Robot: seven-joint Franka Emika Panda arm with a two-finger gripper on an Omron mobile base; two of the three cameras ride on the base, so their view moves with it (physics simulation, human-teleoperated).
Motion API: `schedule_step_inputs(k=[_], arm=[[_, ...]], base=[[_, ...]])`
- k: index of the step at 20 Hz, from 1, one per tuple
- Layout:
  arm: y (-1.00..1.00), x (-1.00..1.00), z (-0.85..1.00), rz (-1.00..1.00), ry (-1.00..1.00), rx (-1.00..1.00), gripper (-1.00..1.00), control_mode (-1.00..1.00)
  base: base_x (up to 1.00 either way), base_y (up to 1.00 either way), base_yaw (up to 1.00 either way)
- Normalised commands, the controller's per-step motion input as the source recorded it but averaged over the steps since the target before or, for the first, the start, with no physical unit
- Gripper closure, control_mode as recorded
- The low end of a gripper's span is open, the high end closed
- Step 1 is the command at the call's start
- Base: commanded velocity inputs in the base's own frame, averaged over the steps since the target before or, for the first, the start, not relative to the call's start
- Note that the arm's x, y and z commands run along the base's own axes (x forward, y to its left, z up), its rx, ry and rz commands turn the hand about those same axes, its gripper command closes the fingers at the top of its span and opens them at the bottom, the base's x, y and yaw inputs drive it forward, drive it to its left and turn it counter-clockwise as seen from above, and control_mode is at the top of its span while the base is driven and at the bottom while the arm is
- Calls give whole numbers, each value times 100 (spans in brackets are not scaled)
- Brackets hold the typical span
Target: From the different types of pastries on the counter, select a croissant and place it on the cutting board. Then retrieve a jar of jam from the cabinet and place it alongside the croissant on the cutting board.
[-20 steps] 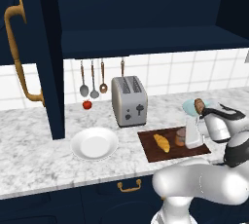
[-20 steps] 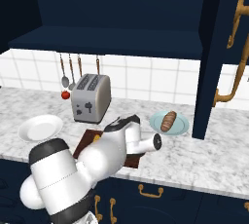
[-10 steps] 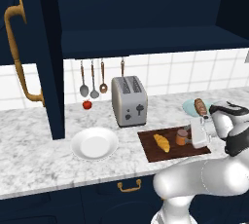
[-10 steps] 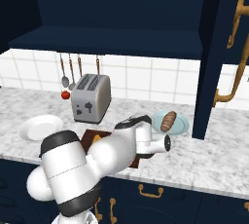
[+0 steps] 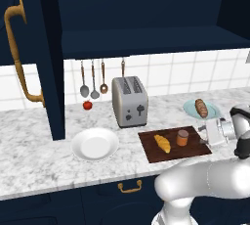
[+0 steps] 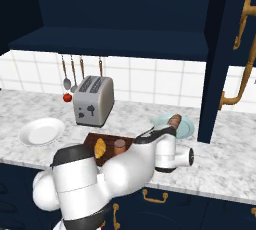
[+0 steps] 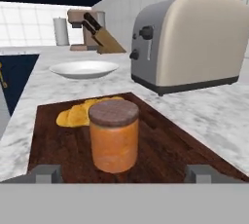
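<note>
Jar of jam is standing upright on the cutting board, just beside the croissant. Gripper is sitting spread and empty, fingertips backed off clear of the jar. Jar is looking rigid, smooth, likely slippery; gripping mid-body below the lid seems safest. Croissant is looking soft, crushable.

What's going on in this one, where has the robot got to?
The jar of jam stands upright on the cutting board, right beside the croissant. The end effector is open, its fingertips wide apart, drawn back from the jar and not touching it, so the jar looks released. The brown bun sits on its own pale plate behind the board. Toaster and white plate sit untouched. Both items look placed.
</note>
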Motion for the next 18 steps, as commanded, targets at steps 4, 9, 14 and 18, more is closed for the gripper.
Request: schedule_step_inputs(k=[4, 9, 14, 18], arm=[[-21, -12, 56, 0, 0, 8, -100, -100], [-18, -48, 30, -2, 0, 8, -100, -100], [-5, -79, 13, -7, -4, 9, -100, -100], [-6, -69, 33, -8, -4, 11, -100, -100]], base=[[0, 0, 0], [0, 0, 0], [0, 0, 0], [0, 0, 0]])
